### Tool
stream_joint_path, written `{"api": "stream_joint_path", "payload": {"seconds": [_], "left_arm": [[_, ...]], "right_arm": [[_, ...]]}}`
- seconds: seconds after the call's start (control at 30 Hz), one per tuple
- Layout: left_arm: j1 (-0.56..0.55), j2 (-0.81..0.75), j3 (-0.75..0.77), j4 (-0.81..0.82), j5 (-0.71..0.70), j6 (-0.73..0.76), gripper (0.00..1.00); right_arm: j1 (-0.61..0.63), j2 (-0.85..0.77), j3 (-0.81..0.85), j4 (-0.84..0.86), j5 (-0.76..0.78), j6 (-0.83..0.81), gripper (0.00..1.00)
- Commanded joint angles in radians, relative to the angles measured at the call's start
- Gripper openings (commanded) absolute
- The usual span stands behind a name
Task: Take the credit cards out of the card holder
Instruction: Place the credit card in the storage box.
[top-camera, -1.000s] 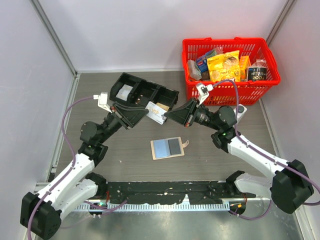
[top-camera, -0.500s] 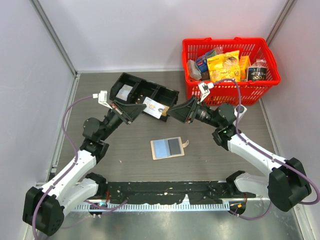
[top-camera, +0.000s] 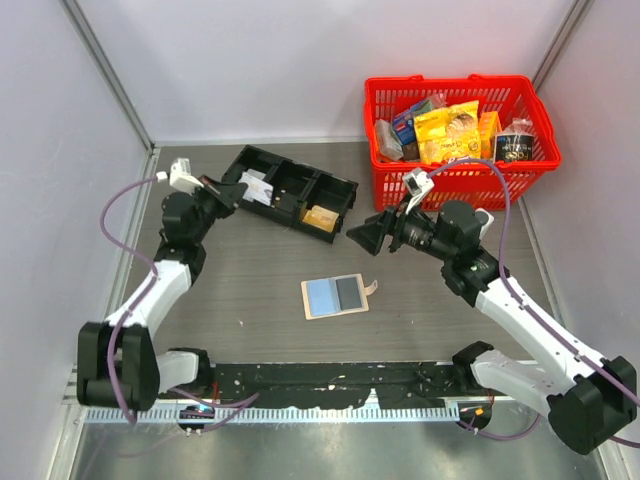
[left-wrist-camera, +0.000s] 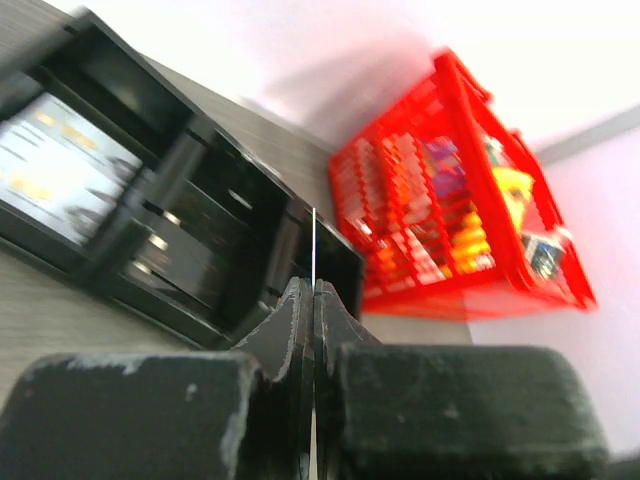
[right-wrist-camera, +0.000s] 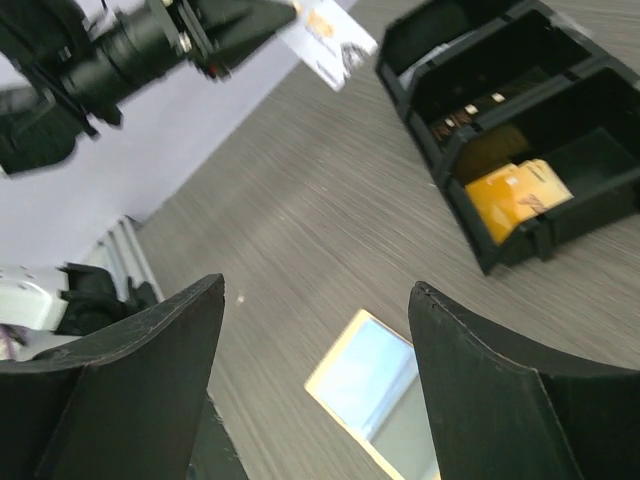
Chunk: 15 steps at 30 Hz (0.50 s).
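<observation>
We find top view bright, evenly lit from overhead; shadows under arms (top-camera: 150, 300) soft and faint on bench (top-camera: 250, 290). Left wrist view: we see heavy smear across black tray (left-wrist-camera: 180, 250) and red basket (left-wrist-camera: 430, 200), reds oversaturated, wall (left-wrist-camera: 250, 40) blown white, left pincer (left-wrist-camera: 312, 290) dark, soft. Right wrist view: bench grain crisp, credit card (right-wrist-camera: 325, 40) bleached pale, fingers (right-wrist-camera: 480, 400) of right pincer (right-wrist-camera: 315, 288) underexposed, near black.

A thin credit card (left-wrist-camera: 314, 240), seen edge-on, is pinched between the pressed-together fingers of the left claw (left-wrist-camera: 313, 292). Behind it, a black tray (left-wrist-camera: 180, 215) is seen on the grey surface (left-wrist-camera: 50, 300), a blurred white packet (left-wrist-camera: 60, 180) held in its left compartment, with a filled red basket (left-wrist-camera: 450, 210) beyond
</observation>
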Motion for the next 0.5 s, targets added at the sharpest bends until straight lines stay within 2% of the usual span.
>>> {"api": "stream_joint_path", "payload": {"seconds": [0.0,0.17,0.33,0.47], "left_arm": [[0.098,0.145,0.162,-0.034,-0.011,0.051,0.0],[0.184,0.367,0.331,-0.057,0.035,0.113,0.0],[0.193,0.58,0.543,-0.177,0.061,0.222,0.0],[0.192,0.719,0.67,-0.221,0.096,0.25,0.0]], "right_arm": [[-0.001,-0.038,0.03,-0.129,0.077,-0.155,0.79],[-0.003,-0.07,0.008,-0.136,0.057,-0.21,0.8],[-0.001,-0.124,-0.012,-0.161,0.098,-0.242,0.81],[0.0,-0.141,-0.013,-0.149,0.129,-0.256,0.81]]}}
